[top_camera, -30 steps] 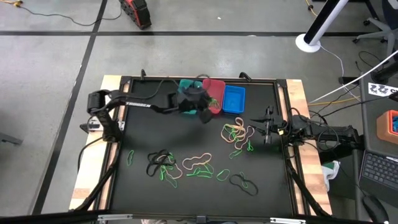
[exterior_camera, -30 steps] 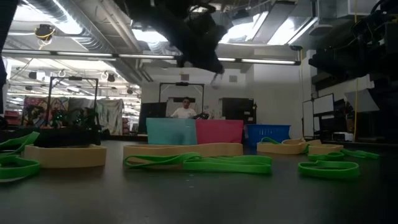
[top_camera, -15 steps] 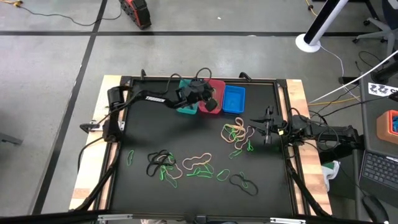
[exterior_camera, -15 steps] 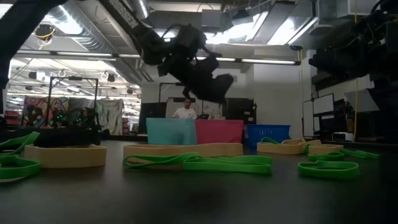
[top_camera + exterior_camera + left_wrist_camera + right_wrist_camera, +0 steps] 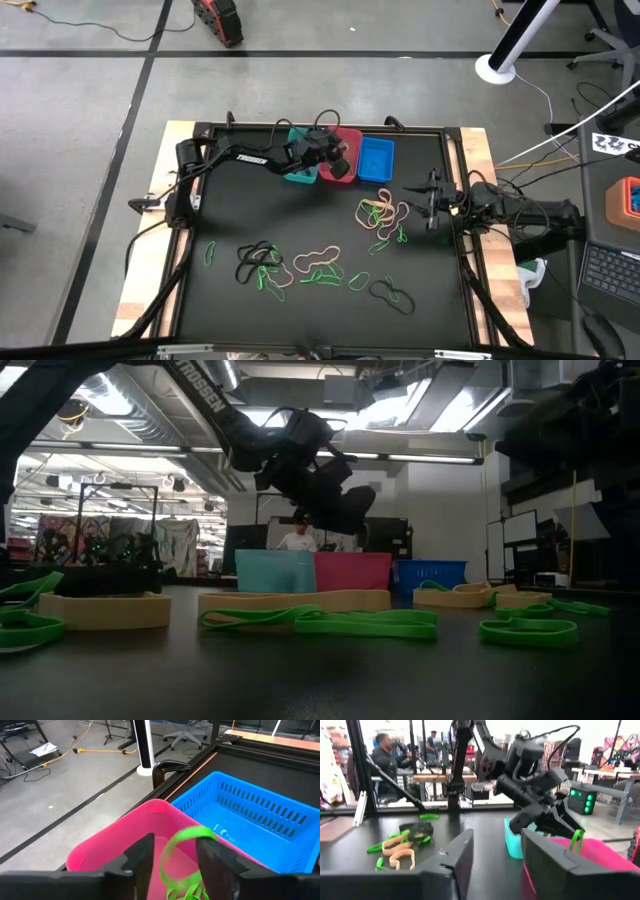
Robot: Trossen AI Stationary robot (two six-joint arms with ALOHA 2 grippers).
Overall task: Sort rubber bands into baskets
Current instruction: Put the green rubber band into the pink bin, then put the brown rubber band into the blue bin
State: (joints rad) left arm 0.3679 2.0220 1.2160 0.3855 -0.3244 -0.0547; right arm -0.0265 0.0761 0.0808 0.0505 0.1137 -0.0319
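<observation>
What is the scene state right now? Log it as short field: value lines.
left gripper: open above the pink basket
green rubber band: between the left fingers, falling toward the pink basket
right gripper: open, waiting at the table's right side
baskets: teal basket, pink, blue basket in a row at the far edge
loose rubber bands: scattered on the table

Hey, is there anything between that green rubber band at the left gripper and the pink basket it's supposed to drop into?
Nothing visible is in the way. The green rubber band hangs between the open fingers of the left gripper, directly over the pink basket, with only open air beneath it. The blue basket sits beside it, out of the path.
</observation>
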